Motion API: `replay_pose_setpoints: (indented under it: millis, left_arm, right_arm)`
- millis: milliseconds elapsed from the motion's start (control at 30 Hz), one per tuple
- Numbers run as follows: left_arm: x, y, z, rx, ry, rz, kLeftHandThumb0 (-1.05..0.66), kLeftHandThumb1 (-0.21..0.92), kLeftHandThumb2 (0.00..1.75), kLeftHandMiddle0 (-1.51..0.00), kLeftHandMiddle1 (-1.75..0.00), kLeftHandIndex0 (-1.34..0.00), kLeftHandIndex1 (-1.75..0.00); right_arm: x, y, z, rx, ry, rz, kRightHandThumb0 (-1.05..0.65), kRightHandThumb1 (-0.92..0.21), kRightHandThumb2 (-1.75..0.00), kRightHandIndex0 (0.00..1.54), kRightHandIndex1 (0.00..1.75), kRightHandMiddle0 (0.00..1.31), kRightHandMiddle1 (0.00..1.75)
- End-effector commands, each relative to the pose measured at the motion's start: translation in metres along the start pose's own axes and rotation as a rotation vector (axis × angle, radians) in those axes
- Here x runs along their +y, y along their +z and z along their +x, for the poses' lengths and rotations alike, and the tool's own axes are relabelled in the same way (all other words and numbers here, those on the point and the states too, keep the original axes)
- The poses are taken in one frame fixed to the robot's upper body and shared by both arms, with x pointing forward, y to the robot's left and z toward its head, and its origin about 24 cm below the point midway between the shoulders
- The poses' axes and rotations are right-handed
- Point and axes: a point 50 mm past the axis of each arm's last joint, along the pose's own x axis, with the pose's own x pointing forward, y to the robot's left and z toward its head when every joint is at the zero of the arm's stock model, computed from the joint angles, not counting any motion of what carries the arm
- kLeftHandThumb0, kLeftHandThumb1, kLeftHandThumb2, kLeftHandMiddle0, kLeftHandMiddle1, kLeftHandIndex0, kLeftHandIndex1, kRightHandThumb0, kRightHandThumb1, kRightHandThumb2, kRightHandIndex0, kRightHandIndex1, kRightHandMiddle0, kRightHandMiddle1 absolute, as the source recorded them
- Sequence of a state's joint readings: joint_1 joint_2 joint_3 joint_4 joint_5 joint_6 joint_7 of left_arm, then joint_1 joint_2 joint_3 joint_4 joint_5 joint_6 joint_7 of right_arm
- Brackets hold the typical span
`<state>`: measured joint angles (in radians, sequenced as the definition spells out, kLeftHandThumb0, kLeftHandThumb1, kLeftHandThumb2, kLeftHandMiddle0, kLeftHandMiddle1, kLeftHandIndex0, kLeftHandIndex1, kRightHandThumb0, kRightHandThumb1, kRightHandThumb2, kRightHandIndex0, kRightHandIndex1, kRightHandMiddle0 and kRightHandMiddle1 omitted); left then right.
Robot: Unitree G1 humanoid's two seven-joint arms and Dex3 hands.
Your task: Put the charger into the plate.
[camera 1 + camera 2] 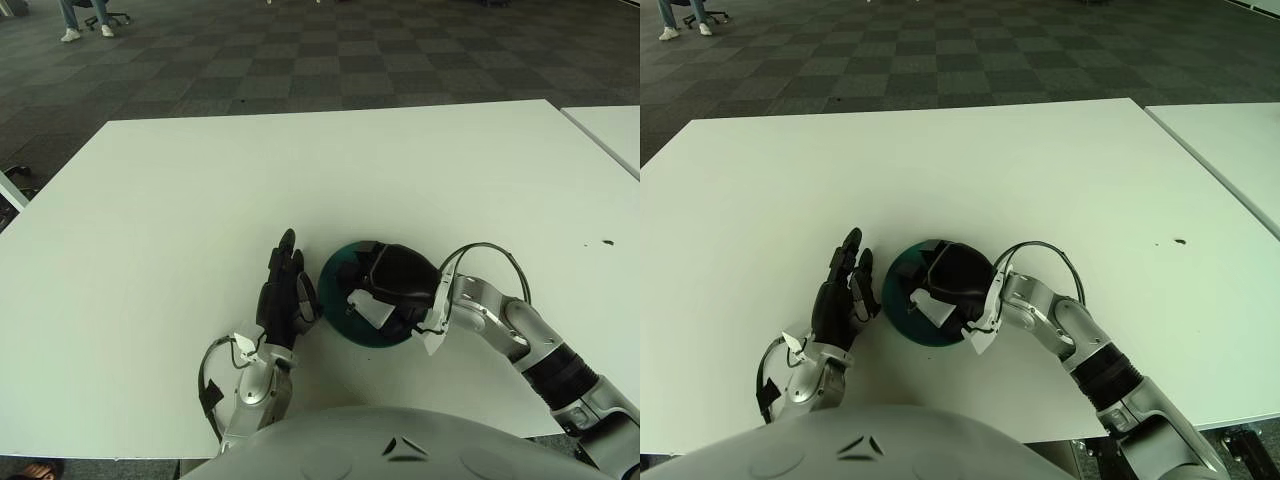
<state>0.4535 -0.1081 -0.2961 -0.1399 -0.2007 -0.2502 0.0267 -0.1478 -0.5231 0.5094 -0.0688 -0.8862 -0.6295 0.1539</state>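
A dark teal plate [345, 268] sits on the white table [300, 180] near its front edge. My right hand [395, 282] is over the plate and covers most of it. Its fingers are curled around a small white charger [368, 306], which shows at the hand's lower left, within the plate's rim. I cannot tell whether the charger touches the plate's bottom. My left hand [283, 290] shows just left of the plate, fingers stretched forward and holding nothing, close to the plate's left rim.
A second white table [615, 130] stands at the right, with a narrow gap between them. A small dark speck [606, 241] lies at the right of my table. Chequered carpet lies beyond the far edge.
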Motion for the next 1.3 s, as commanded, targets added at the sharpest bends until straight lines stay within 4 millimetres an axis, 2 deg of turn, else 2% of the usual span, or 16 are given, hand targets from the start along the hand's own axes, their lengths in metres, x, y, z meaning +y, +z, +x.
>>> replay_pose_setpoints:
  millis: [0, 33, 133, 300, 400, 467, 500, 533, 600, 800, 867, 933, 967, 1100, 1267]
  left_arm:
    - [-0.007, 0.003, 0.003, -0.030, -0.003, -0.033, -1.05, 0.92, 1.04, -0.06, 0.00, 0.00, -0.10]
    - [-0.007, 0.003, 0.003, -0.030, -0.006, -0.027, -1.05, 0.92, 1.04, -0.06, 0.00, 0.00, -0.10]
    - [-0.007, 0.003, 0.003, -0.034, -0.009, 0.012, -1.05, 0.92, 1.04, -0.05, 0.00, 0.00, -0.10]
    - [-0.006, 0.003, 0.004, -0.048, -0.018, 0.076, -1.05, 0.92, 1.06, -0.06, 0.00, 0.00, -0.11]
    - [-0.005, 0.004, 0.004, -0.061, -0.022, 0.104, -1.05, 0.92, 1.07, -0.07, -0.01, 0.00, -0.12]
    - [-0.005, 0.004, 0.003, -0.066, -0.027, 0.126, -1.04, 0.92, 1.08, -0.08, -0.01, 0.00, -0.12]
    - [-0.005, 0.005, 0.003, -0.069, -0.031, 0.139, -1.04, 0.92, 1.09, -0.08, -0.01, 0.00, -0.12]
    - [-0.005, 0.005, 0.003, -0.072, -0.037, 0.154, -1.04, 0.92, 1.09, -0.08, -0.01, 0.00, -0.12]
    - [-0.005, 0.005, 0.002, -0.078, -0.044, 0.171, -1.04, 0.92, 1.11, -0.09, -0.01, 0.00, -0.11]
    - [-0.007, 0.007, 0.002, -0.102, -0.048, 0.162, -1.04, 0.92, 1.13, -0.10, -0.01, 0.00, -0.13]
    - [-0.008, 0.007, 0.003, -0.111, -0.047, 0.149, -1.05, 0.92, 1.13, -0.12, -0.01, 0.00, -0.18]
    - [-0.008, 0.007, 0.004, -0.111, -0.045, 0.128, -1.05, 0.92, 1.12, -0.13, -0.01, 0.00, -0.22]
    - [-0.008, 0.007, 0.004, -0.109, -0.045, 0.118, -1.05, 0.92, 1.12, -0.14, -0.01, 0.00, -0.24]
    - [-0.003, 0.005, 0.006, -0.093, -0.038, 0.085, -1.05, 0.92, 1.10, -0.15, -0.01, 0.00, -0.30]
    - [0.002, 0.003, 0.007, -0.086, -0.033, 0.040, -1.05, 0.92, 1.10, -0.15, -0.01, 0.00, -0.33]
  right_arm:
    - [-0.010, -0.003, 0.003, -0.014, -0.065, -0.039, -0.45, -0.43, -1.17, 1.00, 1.75, 0.52, 1.75]
    - [-0.011, -0.003, 0.003, -0.013, -0.073, -0.039, -0.44, -0.43, -1.17, 0.99, 1.75, 0.52, 1.75]
    - [-0.011, -0.005, 0.002, 0.004, -0.088, -0.032, -0.42, -0.55, -1.01, 0.83, 1.75, 0.43, 1.75]
    - [-0.013, -0.008, -0.002, 0.035, -0.093, -0.019, -0.37, -0.84, -0.62, 0.52, 1.75, 0.25, 1.75]
    - [-0.014, -0.008, -0.003, 0.046, -0.092, -0.014, -0.69, -0.90, -0.68, 0.38, 1.75, 0.16, 1.63]
    - [-0.016, -0.009, -0.004, 0.053, -0.095, -0.018, -0.78, -0.91, -0.71, 0.32, 1.75, 0.13, 1.58]
    - [-0.017, -0.009, -0.004, 0.057, -0.098, -0.021, -0.84, -0.91, -0.74, 0.26, 1.60, 0.10, 1.48]
    - [-0.019, -0.010, -0.005, 0.063, -0.103, -0.028, -0.86, -0.91, -0.75, 0.24, 1.54, 0.10, 1.44]
    - [-0.023, -0.010, -0.006, 0.069, -0.110, -0.038, -0.92, -0.92, -0.79, 0.21, 1.22, 0.07, 1.31]
    - [-0.031, -0.009, -0.008, 0.074, -0.132, -0.050, -1.00, -0.92, -0.83, 0.23, 0.69, 0.02, 1.06]
    - [-0.032, -0.009, -0.009, 0.077, -0.141, -0.042, -1.02, -0.92, -0.84, 0.26, 0.41, 0.01, 0.89]
    - [-0.032, -0.009, -0.010, 0.076, -0.151, -0.034, -1.03, -0.92, -0.85, 0.22, 0.25, 0.00, 0.74]
    - [-0.033, -0.009, -0.011, 0.075, -0.154, -0.031, -1.04, -0.92, -0.85, 0.17, 0.16, 0.00, 0.60]
    - [-0.036, -0.009, -0.015, 0.054, -0.159, -0.036, -1.05, -0.92, -0.86, 0.06, 0.04, 0.00, 0.29]
    - [-0.044, -0.012, -0.020, 0.005, -0.145, -0.058, -1.05, -0.92, -0.91, 0.01, 0.01, 0.00, 0.07]
